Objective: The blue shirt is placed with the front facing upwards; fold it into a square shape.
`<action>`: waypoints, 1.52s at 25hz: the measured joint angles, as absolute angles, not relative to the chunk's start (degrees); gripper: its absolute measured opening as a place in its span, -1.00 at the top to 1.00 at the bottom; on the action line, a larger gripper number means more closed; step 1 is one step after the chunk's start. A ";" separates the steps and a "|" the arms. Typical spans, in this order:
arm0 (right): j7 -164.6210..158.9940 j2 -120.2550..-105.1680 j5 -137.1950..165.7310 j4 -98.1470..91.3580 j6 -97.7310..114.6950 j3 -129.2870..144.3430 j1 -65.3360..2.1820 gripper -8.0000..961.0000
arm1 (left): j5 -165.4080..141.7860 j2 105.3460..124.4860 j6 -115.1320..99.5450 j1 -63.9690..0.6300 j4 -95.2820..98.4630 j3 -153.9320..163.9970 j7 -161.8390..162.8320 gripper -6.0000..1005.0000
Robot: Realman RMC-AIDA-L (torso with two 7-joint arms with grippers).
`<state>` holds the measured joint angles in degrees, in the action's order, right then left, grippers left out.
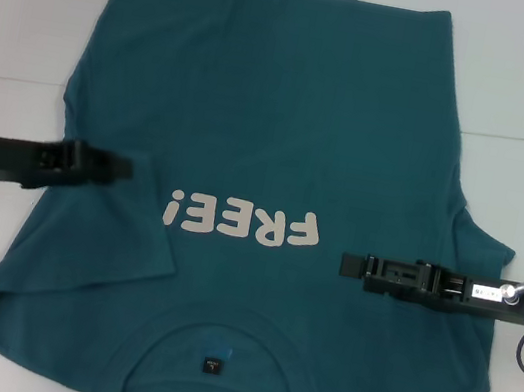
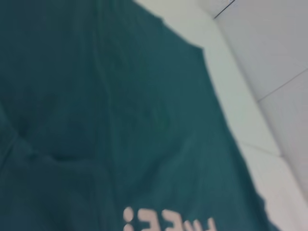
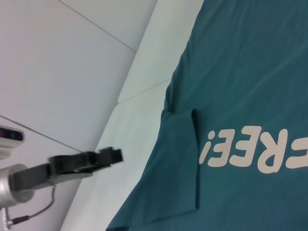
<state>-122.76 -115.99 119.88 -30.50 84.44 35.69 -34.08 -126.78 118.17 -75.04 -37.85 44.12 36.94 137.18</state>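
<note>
Black hands [image 1: 125, 168] [image 1: 346, 264] above blue shirt [image 1: 274, 127]

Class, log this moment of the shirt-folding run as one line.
blue shirt: flat, front up, left sleeve folded in | left gripper: over left sleeve | right gripper: over right chest

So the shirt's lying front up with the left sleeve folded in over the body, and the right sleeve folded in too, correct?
Not quite. On the blue shirt only the left sleeve is folded in; the right sleeve lies spread outward past the right gripper, as the head view shows. The rest stands.
</note>
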 joint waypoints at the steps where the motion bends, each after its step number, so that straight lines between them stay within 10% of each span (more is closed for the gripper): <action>1: -122.73 -115.99 119.89 -30.50 84.44 35.69 -34.05 -0.87 | -126.03 118.10 -76.02 -37.37 44.63 35.81 136.72 0.50; 12: -121.42 -115.44 120.25 -31.01 85.93 36.19 -34.31 -0.87 | -122.89 116.92 -94.92 -29.97 45.91 23.39 120.48 0.09; 19: -121.06 -114.55 120.42 -31.18 87.14 36.96 -34.76 -0.86 | -123.33 120.68 -104.90 -22.16 47.76 23.14 89.55 -0.80; 30: -130.30 -109.16 124.60 -36.22 94.04 38.61 -34.75 -0.86 | -123.44 122.47 -105.27 -17.77 47.19 22.98 88.20 -0.86; 38: -143.18 -108.15 135.94 -48.63 99.92 34.68 -34.51 -0.86 | -122.63 122.99 -105.33 -17.80 46.91 22.88 89.82 -0.86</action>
<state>-143.18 -108.15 135.93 -48.63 99.92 34.68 -34.51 -122.63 122.99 -105.33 -17.80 46.91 22.88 89.82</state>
